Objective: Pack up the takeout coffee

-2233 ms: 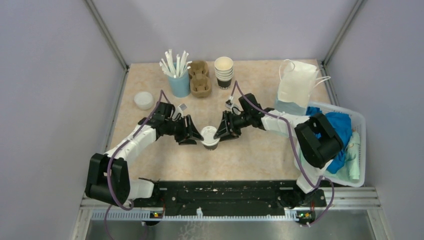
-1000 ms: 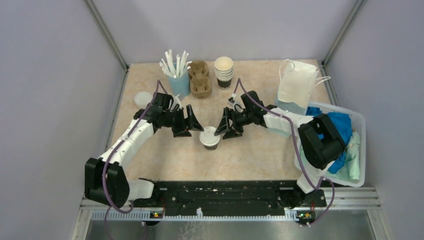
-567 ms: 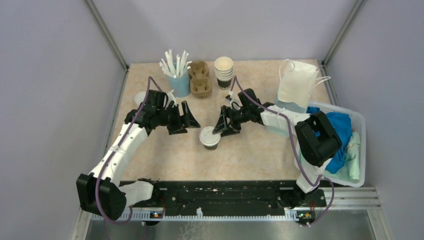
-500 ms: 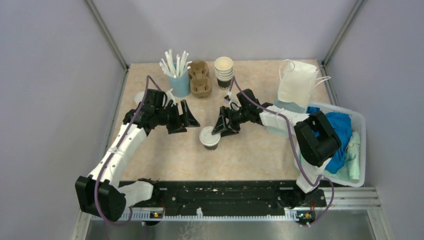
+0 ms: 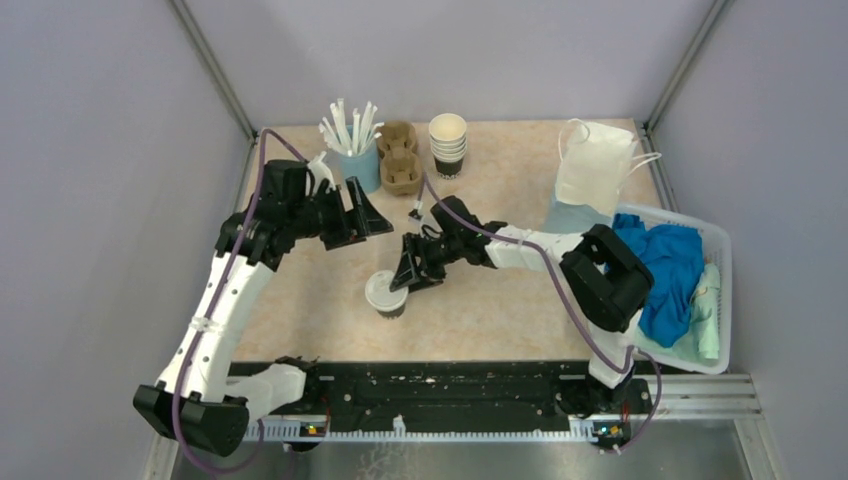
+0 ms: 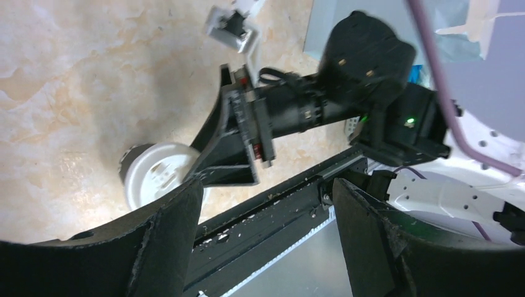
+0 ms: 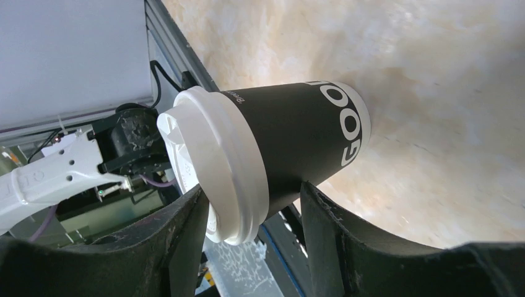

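1. Comparing with one second ago, I see that the left gripper point(image 5: 356, 214) has gone up and back, away from the coffee cup point(image 5: 386, 296). Its jaws stand wide apart and hold nothing. The cup is now well apart from it, on its near side.
2. The right gripper point(image 5: 408, 272) has narrowed around the cup. In the right wrist view the cup sits between the two fingers, one against the rim of the white lid point(image 7: 207, 185) and the other against the dark wall. I judge that this hand is clamped on the cup.
3. The cup has shifted together with this hand, toward the near edge of the table point(image 5: 500, 300) and toward the left arm's side. It looks upright and the lid is on. I cannot tell if its base is lifted or slides on the table.
4. For the task this means, I think, that capping is finished and the carrying step begins, with the right arm alone in charge.
5. The cardboard carrier point(image 5: 400, 168) and the white bag point(image 5: 595, 165) both lie beyond the right hand, on its far side.
6. The grip is close to the lid. I would squeeze gently, because pressure there could loosen it.
7. I see only one capped cup. The stacked cups point(image 5: 447, 145) beyond the hand have no lid.
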